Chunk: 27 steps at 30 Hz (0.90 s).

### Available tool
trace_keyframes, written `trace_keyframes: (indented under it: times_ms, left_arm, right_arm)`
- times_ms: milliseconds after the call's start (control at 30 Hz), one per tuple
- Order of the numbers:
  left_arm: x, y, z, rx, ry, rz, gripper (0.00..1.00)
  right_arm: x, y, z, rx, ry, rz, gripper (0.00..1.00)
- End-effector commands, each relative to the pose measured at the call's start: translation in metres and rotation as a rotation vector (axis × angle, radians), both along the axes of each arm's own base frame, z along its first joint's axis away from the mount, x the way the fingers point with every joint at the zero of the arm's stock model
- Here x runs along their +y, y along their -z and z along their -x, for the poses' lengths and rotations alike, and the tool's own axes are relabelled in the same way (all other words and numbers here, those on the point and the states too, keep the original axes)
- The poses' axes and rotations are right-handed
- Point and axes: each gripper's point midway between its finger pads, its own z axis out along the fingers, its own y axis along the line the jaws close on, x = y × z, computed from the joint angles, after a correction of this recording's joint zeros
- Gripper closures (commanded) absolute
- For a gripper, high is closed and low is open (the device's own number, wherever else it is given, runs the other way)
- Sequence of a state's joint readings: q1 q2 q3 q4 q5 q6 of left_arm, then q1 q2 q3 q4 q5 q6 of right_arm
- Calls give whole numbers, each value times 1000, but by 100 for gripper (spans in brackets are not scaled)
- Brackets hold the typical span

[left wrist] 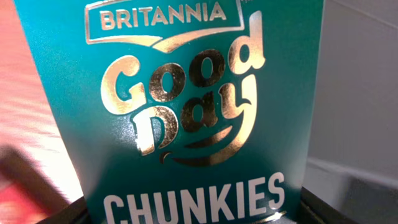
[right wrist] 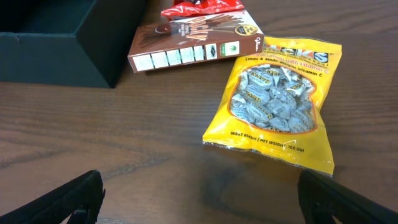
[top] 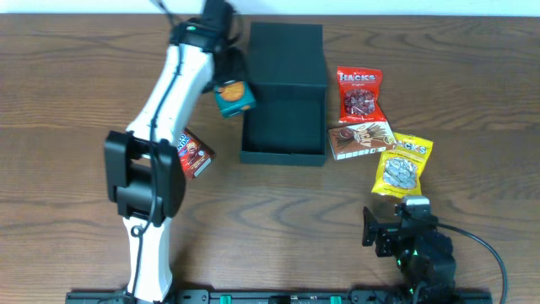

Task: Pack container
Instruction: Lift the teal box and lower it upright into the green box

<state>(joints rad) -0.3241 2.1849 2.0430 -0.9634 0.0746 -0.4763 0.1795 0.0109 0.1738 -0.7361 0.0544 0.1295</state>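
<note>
Looks down on a yellow candy bag [right wrist: 273,102] lying flat on the wooden table [right wrist: 124,137], just beside a brown stick-biscuit box [right wrist: 193,43]. Catches a red pack [right wrist: 202,7] behind that box, the container [right wrist: 56,43] at upper left. Shows the right gripper [right wrist: 199,186] spread wide below.

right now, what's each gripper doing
left gripper: opening around the Chunkies carton
right gripper: open, empty
</note>
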Motion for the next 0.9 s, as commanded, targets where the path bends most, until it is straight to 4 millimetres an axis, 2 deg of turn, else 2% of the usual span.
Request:
trace_keyframes:
  times_ms: [0,167,300,500,767,867]
  left_arm:
    - [-46,-18,7,-49,114,12,28]
    - [-102,-17,37,-48,241,11,28]
    - [-131,-18,53,-57,305,13,28]
    - [-142,-15,60,-56,329,9,28]
    - [-149,23,76,80,360,30,28]
    - [-155,30,80,107,373,54,27]
  right_arm:
    - [-2,5,0,10,18,-11,1]
    - [-2,5,0,10,18,-11,1]
    - [-2,5,0,10,18,-11,1]
    - [-2,5,0,10,18,-11,1]
    - [-2,5,0,10,18,-11,1]
    - [-2,5,0,10,18,-11,1]
